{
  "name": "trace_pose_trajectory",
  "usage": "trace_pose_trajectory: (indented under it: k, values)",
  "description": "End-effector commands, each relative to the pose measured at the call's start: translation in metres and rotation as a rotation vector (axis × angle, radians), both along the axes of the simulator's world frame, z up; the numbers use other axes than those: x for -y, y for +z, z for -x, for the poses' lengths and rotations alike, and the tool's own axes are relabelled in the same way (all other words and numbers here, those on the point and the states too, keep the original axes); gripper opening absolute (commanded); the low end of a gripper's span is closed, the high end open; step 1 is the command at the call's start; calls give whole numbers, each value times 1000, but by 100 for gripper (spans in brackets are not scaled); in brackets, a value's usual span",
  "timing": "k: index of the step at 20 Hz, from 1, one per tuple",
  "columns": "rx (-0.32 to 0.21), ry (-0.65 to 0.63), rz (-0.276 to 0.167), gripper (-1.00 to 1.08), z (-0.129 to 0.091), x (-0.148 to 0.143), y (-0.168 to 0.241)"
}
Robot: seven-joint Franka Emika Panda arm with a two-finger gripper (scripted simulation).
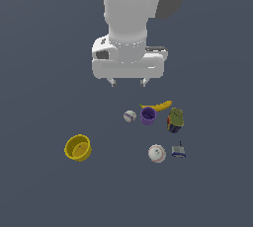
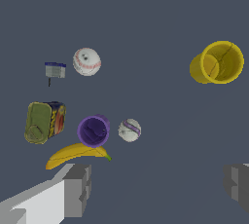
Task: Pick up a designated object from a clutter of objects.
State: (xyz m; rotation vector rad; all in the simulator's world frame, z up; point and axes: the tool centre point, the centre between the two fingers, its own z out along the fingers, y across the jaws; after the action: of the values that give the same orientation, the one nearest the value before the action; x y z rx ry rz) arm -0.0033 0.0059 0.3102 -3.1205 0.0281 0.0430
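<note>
The designated object, a small can (image 1: 175, 120) with an olive-green top and dark navy body with red-orange marks, stands at the right of the clutter; the wrist view shows the can (image 2: 44, 122) too. Around it lie a banana (image 1: 159, 106), a purple cup (image 1: 148, 116), a small white ball (image 1: 129, 116), a bigger white ball (image 1: 156, 153) and a tiny grey-blue piece (image 1: 178, 151). A yellow cup (image 1: 78, 148) sits apart toward the exterior view's left. My gripper (image 1: 128, 82) hangs high above the floor behind the clutter, open and holding nothing, its fingers (image 2: 78, 190) wide apart.
The floor is plain dark grey. In the wrist view I also see the banana (image 2: 75, 154), purple cup (image 2: 93, 130), small ball (image 2: 130, 130), bigger ball (image 2: 87, 62), grey-blue piece (image 2: 55, 70) and yellow cup (image 2: 218, 63).
</note>
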Motion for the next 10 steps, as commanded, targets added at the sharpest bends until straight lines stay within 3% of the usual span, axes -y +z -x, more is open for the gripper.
trace_pose_trajectory:
  k: [1,10]
  values:
    - [0,0,0,100,0,0,0]
    - [49,54,15,100,-10,-2,19]
